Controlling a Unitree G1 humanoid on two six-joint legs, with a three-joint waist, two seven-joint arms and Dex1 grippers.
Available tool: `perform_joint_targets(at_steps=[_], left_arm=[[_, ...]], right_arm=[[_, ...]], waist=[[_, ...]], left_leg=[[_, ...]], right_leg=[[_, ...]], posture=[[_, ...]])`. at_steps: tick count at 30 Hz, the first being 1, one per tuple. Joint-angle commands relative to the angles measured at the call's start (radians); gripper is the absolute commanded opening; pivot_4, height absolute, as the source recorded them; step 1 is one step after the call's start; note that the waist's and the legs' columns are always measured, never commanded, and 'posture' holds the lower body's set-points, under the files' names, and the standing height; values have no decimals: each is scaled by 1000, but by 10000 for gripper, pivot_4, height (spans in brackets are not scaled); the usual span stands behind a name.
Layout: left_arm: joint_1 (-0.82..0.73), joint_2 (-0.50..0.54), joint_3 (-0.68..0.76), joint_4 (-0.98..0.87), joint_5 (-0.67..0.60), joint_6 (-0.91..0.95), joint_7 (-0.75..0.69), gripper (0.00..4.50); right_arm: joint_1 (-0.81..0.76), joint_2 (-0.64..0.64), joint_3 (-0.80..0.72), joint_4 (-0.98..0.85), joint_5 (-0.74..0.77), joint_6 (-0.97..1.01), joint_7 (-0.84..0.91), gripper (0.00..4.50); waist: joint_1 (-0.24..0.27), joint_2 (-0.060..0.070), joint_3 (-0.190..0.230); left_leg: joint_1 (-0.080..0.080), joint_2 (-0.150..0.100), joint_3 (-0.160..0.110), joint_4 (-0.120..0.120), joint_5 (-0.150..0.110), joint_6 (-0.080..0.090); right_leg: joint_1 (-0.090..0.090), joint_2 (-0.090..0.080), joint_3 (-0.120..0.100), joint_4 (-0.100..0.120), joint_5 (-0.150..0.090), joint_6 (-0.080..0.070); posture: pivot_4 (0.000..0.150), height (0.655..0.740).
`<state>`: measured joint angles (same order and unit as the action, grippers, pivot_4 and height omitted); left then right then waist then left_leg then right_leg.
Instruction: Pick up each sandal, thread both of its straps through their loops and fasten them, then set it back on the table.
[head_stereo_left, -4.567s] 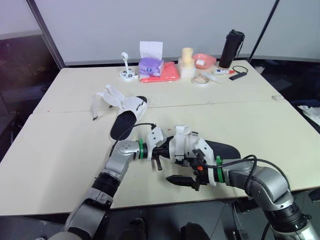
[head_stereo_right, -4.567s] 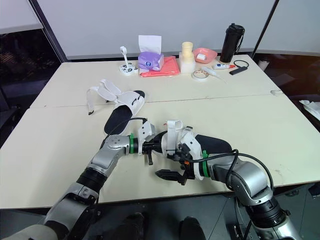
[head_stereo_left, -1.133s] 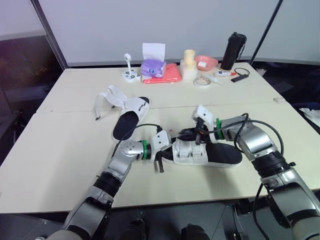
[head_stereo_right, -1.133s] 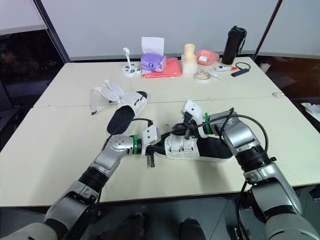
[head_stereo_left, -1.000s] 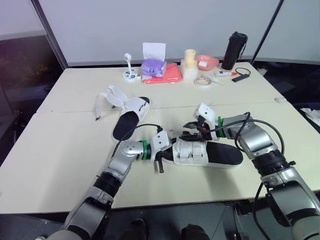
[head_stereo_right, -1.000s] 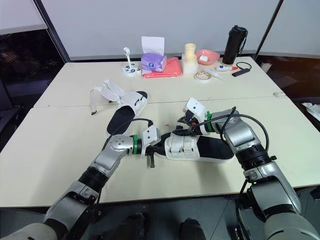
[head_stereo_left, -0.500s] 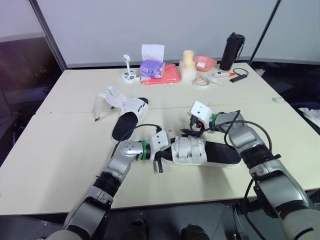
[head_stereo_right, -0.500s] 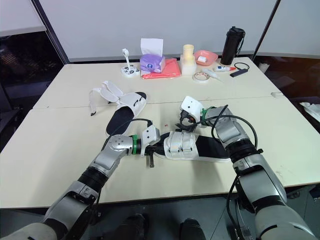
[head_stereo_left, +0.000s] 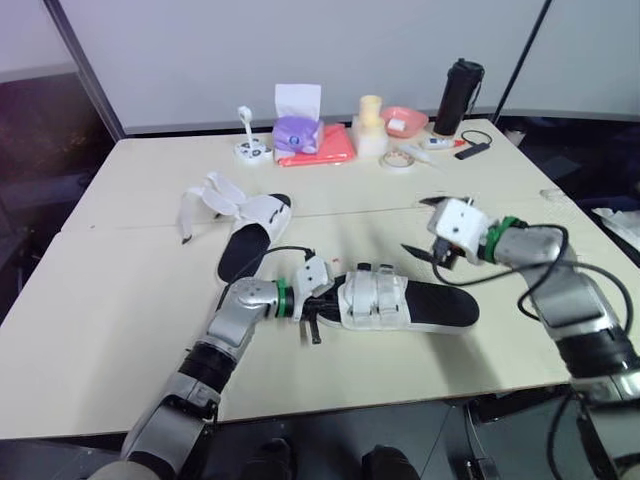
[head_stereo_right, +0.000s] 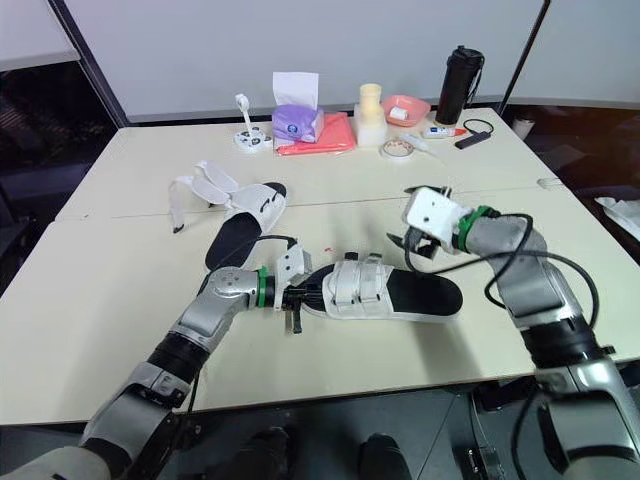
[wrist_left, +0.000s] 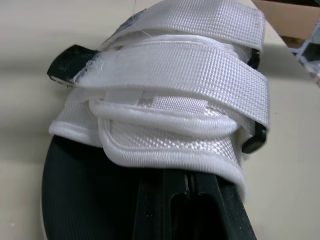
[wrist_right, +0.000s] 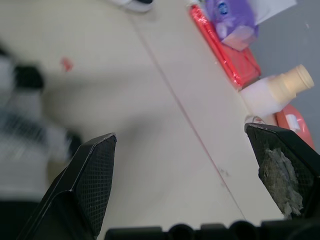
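Withdrawn from the white-strapped black-soled sandal, your right tool gapes empty; loosen the left tool's toe pinch slowly.

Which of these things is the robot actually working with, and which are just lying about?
For the job: near sandal, straps closed; far sandal, straps loose.
Lying about: black bottle, tissue box, red folder, tape roll, pink bowl, cream bottle.

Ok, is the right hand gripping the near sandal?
No, the right hand is open and held apart from the near sandal, which lies on the table.
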<state>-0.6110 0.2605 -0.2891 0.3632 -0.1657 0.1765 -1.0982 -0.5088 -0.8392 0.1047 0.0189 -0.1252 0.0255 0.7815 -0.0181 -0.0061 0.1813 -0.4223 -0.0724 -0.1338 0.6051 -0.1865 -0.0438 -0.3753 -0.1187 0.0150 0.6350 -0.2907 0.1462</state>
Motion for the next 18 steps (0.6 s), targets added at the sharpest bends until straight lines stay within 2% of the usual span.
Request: perform_joint_targets(at_steps=[1,5,9,13,18], left_arm=[[11,36,30,-76,-42,68,-31,0],[15,59,30,-112,-58,103,-44,0],[7,61,31,-94,-55,103,-36,0],[7,69,45,-123,-75,137,-36,0],[31,130,89,-239,-138,232,-54,0]], right_arm=[[77,-62,-45,-60,-31,-160,-12,44280],[159,-109,-22,-44,-105,-361,-43,44280],[191,-97,5,-42,-157,-496,-75,44280],[182,-66,37,-24,-215,-611,-123,44280],[104,2,103,60,-338,-733,-217,44280]], waist=[[0,1,1],[4,1,1],[4,1,1],[4,1,2],[-1,1,2]], left_leg=[[0,0,0,0,0,0],[0,0,1,0,0,0],[0,0,1,1,0,0],[0,0,1,1,0,0],[0,0,1,0,0,-1]], right_leg=[[0,0,0,0,0,0],[0,0,0,0,0,0],[0,0,1,0,0,0],[0,0,1,0,0,0],[-1,0,1,0,0,0]], posture=[[1500,7400],[1500,7400],[1500,7400],[1500,7400],[1500,7400]])
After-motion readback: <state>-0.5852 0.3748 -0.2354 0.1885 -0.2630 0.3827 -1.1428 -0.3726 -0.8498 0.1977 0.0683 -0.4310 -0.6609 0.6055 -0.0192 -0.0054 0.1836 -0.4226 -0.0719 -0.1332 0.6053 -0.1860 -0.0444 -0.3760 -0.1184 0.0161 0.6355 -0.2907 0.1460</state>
